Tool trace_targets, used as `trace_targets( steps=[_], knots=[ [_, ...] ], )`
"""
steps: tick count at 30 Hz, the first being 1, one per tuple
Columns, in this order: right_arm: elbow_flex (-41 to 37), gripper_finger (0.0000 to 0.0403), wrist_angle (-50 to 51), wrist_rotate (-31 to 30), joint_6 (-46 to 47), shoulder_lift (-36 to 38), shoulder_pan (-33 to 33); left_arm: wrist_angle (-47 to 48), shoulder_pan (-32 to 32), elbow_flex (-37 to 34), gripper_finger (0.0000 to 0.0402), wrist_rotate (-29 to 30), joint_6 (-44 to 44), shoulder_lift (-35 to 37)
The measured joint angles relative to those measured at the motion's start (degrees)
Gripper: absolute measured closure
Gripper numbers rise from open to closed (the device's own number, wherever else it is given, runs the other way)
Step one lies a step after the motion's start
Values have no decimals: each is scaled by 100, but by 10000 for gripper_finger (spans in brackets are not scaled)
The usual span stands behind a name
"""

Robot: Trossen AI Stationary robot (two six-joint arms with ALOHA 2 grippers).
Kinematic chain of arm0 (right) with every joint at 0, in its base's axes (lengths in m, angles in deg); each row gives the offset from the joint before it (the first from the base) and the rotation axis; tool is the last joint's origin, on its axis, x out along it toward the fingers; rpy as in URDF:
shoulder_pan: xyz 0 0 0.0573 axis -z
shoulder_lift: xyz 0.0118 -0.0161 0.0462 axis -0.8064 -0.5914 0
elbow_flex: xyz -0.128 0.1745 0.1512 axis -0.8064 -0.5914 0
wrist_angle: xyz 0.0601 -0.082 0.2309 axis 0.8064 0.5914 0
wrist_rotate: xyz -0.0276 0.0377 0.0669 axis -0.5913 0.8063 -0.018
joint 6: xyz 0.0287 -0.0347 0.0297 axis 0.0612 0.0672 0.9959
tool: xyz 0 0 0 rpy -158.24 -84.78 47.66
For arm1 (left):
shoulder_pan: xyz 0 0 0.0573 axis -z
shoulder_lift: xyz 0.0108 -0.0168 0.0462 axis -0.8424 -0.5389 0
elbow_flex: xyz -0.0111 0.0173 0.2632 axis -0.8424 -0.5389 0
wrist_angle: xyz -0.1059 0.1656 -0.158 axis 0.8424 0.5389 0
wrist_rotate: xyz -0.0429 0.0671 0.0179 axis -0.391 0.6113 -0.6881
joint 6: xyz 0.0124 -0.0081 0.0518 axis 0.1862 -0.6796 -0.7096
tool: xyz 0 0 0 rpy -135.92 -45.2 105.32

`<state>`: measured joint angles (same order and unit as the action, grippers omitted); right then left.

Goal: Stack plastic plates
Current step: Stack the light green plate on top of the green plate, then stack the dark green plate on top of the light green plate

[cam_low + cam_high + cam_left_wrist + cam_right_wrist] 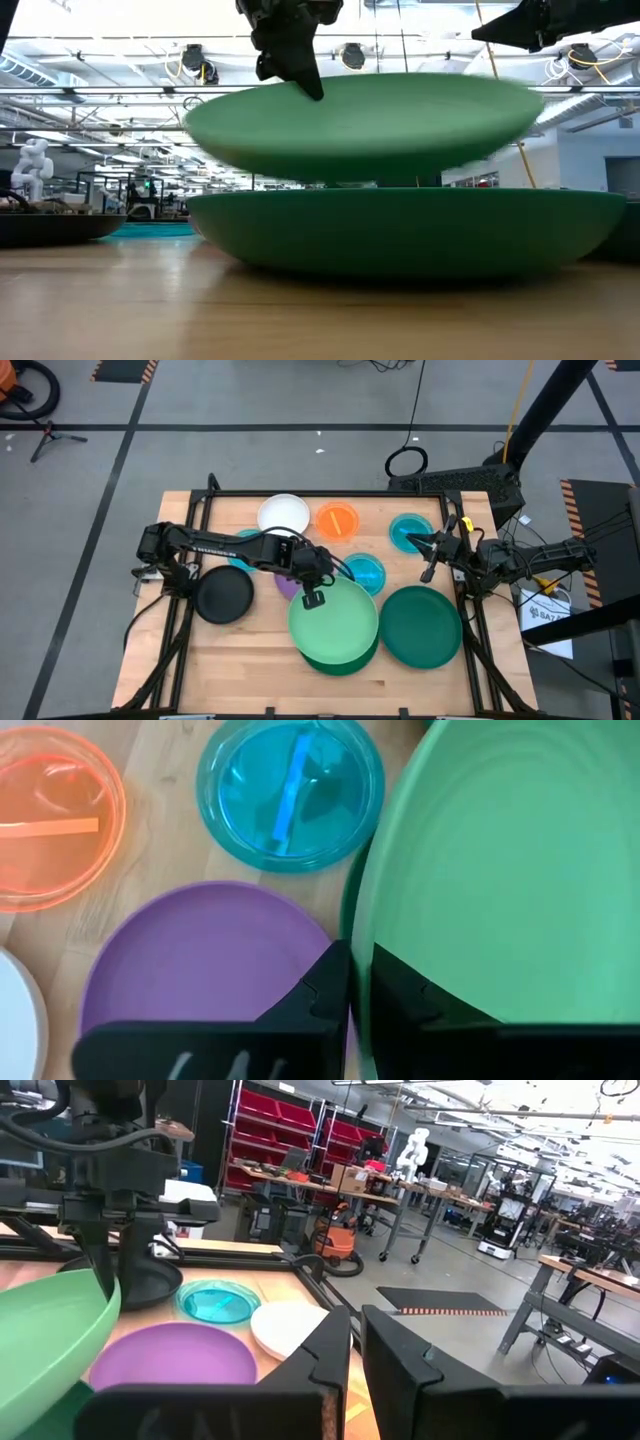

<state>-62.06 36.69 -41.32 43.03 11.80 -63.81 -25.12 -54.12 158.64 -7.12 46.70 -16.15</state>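
While the black plate (224, 596) lies at the left of the wooden worktop (250, 660), matte and round with a shallow rim, the left claw (313, 598) grasps the edge of the light green plate (335, 622), its two dark fingers pinched on the rim. This plate is large, smooth and opaque, and in the low view it hangs tilted above a dark green plate (400, 230) of the same shape, not resting on it. Behind the left arm is the white plate (284, 514) and beneath the left claw the purple plate (200, 960), both medium and plain. Next come a small orange plate (337, 520) and a small cyan-blue plate (364, 572), both translucent and glossy. A second dark green plate (421, 625) lies flat just beside the green pair. At the right, the right claw (430, 560) is clenched on nothing, above another cyan-blue plate (404, 526).
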Motion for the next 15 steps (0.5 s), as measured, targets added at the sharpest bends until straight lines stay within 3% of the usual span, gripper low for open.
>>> trace_targets(
  steps=[7,15],
  knots=[
    [0,380,0,0,0,0,0,-7,-5,0,337,20,-13,0],
    [0,380,0,0,0,0,0,-5,-6,0,331,40,-176,0]
  ],
)
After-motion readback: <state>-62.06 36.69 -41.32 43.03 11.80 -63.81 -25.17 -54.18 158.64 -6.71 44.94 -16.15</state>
